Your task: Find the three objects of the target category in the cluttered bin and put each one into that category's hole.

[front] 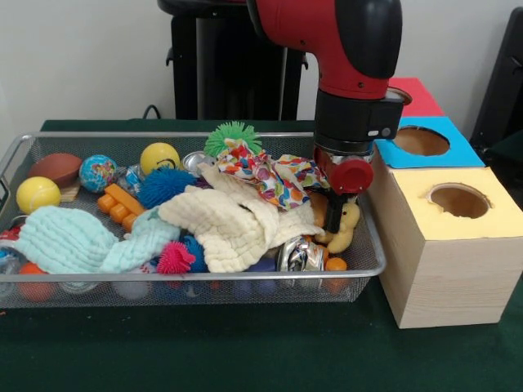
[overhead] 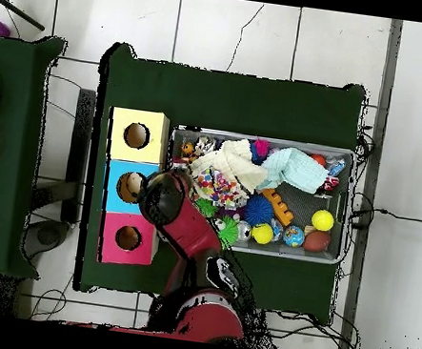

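Item: wire-mesh bin [front: 24,147], silver, shallow, long. It sits on the green-clothed table [front: 245,351], its end just beside the row of boxes, presumably so a picked piece travels only a short way.

Contents, front view: cream cloth [front: 233,224] heaped in the middle, pale blue cloth [front: 69,241] toward one end, a patterned multicoloured cloth [front: 270,175] draped behind. The cloths cover much of what lies under them, which is why a search is called for. Around them lie a yellow ball [front: 37,194], a second yellow ball [front: 159,157], a globe-printed ball [front: 98,172], a brown football [front: 55,168], blue [front: 163,186], green [front: 233,137] and pink [front: 175,258] spiky balls, orange blocks [front: 122,204] and a yellowish soft toy [front: 347,224].

Item: three boxes, each with a round hole on top, yellow [front: 458,212], blue [front: 425,143], red [front: 417,94].

Item: gripper [front: 333,219], lowered into the bin's end nearest the boxes, beside the soft toy. I cannot tell whether it is clenched or released; it is dark and partly hidden. My guess is that it is probing this corner.
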Robot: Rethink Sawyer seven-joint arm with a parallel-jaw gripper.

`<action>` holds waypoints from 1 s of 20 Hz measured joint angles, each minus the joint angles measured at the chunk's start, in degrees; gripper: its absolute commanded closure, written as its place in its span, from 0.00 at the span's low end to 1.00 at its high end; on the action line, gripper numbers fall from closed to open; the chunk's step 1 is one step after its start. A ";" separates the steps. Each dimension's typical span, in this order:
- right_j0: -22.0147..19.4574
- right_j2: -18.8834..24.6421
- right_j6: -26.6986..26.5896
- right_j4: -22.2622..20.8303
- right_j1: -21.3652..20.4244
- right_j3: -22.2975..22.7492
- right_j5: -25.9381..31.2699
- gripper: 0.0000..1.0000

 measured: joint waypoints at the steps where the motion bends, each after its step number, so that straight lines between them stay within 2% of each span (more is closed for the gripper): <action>1: 0.53 -0.21 0.00 0.58 0.00 -0.02 -0.04 1.00; 7: 1.29 -0.55 0.00 2.14 -0.01 0.00 -0.12 1.00; 15: 1.90 -1.30 0.00 2.13 -0.51 0.10 0.22 1.00; 20: 6.04 -6.85 0.00 1.96 -2.83 0.05 6.49 1.00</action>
